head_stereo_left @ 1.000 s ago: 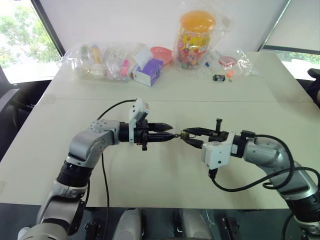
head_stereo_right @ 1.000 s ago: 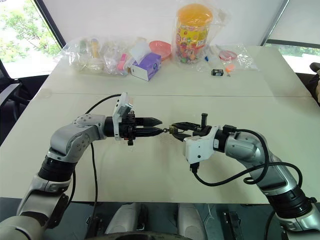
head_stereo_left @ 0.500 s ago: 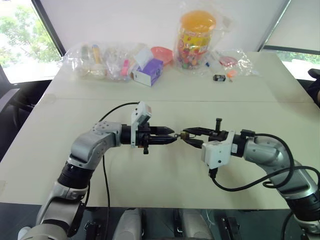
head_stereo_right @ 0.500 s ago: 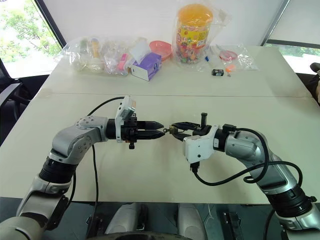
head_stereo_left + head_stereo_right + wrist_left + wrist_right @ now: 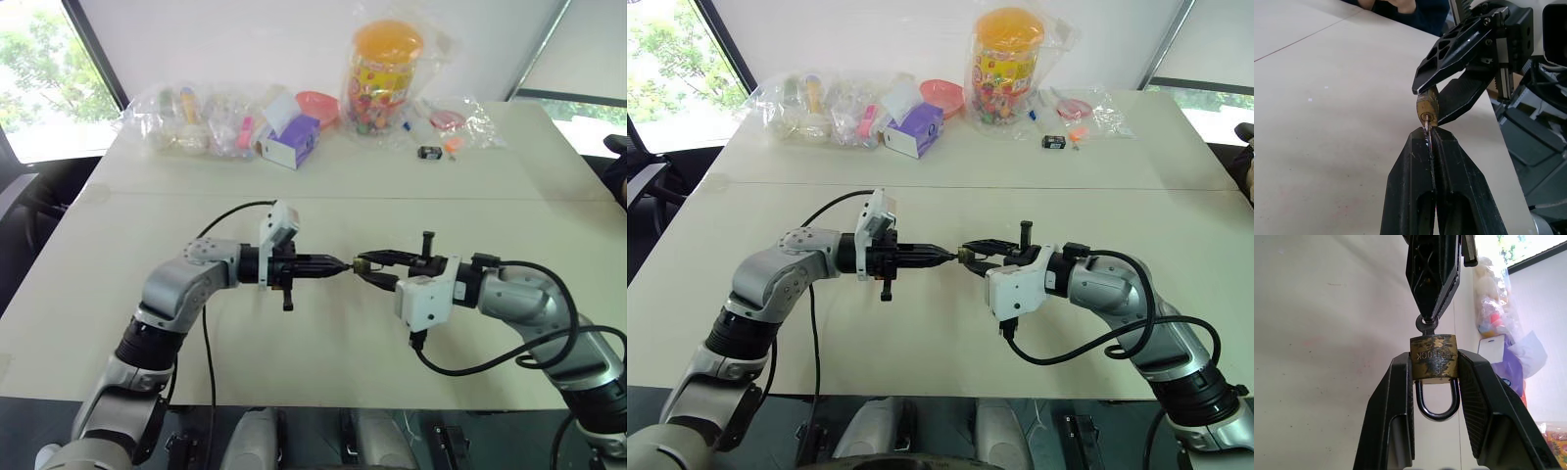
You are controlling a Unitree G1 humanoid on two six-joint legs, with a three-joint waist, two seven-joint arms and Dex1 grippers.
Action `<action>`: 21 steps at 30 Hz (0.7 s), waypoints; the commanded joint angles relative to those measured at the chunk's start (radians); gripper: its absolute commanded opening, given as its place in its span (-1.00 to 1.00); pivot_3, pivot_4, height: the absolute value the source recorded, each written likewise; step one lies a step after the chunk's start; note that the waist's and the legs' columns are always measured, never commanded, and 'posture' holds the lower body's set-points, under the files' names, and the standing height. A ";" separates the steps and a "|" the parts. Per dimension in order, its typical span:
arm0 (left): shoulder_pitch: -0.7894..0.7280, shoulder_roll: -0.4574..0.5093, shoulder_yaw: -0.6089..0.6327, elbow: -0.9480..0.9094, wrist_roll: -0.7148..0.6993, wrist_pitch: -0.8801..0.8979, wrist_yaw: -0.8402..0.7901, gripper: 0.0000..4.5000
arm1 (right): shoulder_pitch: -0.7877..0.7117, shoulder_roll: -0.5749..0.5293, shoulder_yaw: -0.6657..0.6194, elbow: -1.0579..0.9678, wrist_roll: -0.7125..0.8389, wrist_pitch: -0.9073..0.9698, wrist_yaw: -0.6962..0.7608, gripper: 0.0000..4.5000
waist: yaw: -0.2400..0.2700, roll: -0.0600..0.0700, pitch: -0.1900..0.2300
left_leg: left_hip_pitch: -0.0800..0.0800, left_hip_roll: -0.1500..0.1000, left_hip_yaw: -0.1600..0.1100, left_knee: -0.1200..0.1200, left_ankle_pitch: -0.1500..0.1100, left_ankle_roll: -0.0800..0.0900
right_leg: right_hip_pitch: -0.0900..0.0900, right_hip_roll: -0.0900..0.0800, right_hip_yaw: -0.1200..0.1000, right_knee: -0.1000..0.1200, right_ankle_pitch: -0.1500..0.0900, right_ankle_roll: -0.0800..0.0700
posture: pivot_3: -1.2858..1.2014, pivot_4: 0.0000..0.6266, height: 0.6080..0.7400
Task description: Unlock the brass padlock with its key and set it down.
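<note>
The brass padlock [image 5: 1433, 357] hangs above the table between the two arms, and my right gripper [image 5: 368, 266] is shut on its sides. Its silvery shackle [image 5: 1437, 404] points back toward the right wrist, with both legs in the body. The key [image 5: 1427, 324] sits in the keyhole at the padlock's other end. My left gripper [image 5: 1428, 134] is shut on the key's head and points level at the padlock [image 5: 1426, 106]. In the head views the two grippers meet tip to tip over the middle of the white table [image 5: 294, 333].
Along the table's far edge lie clear bags of small items [image 5: 196, 117], a purple box [image 5: 291, 144], a pink bowl [image 5: 315, 103], a tall jar with an orange lid [image 5: 382, 73] and a small black item [image 5: 428, 152]. Bare tabletop lies under both grippers.
My left gripper's fingers, slightly apart around the key half a second ago, have closed on it. The right gripper and padlock have stayed in place.
</note>
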State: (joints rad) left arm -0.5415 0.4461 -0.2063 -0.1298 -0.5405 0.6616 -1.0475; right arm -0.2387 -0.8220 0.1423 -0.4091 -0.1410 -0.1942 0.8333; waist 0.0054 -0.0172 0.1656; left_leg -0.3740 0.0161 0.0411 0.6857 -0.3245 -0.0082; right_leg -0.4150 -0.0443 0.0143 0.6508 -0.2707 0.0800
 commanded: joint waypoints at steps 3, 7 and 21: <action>0.020 -0.025 -0.027 -0.033 0.065 -0.124 0.012 -0.95 | -0.021 0.016 -0.037 -0.062 0.067 0.082 0.008 -0.69 | 0.001 0.000 0.000 | 0.000 0.000 0.000 0.000 0.000 0.000 | 0.000 0.000 0.000 0.000 0.000 0.000 | 0.03 -0.52 0.92; 0.035 -0.051 -0.041 -0.007 0.173 -0.310 0.034 -0.95 | -0.019 0.025 -0.046 -0.107 0.145 0.202 0.038 -0.69 | 0.005 0.000 0.000 | 0.000 0.000 0.000 0.000 0.000 0.000 | 0.000 0.000 0.000 0.000 0.000 0.000 | 0.03 -0.52 0.92; 0.037 -0.066 -0.051 0.041 0.267 -0.535 0.007 -0.95 | -0.003 0.005 -0.039 -0.167 0.204 0.334 0.111 -0.69 | 0.005 0.000 0.000 | 0.000 0.000 0.001 0.000 0.000 0.000 | 0.000 0.000 0.000 0.000 0.000 0.000 | 0.03 -0.52 0.92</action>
State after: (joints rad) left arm -0.4896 0.3891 -0.2661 -0.0613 -0.2521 0.0947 -1.0520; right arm -0.2338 -0.8158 0.0860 -0.5211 0.0472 0.1708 0.9288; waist 0.0104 -0.0171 0.1656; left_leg -0.3739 0.0161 0.0416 0.6857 -0.3247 -0.0079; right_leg -0.4149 -0.0444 0.0144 0.6507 -0.2707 0.0800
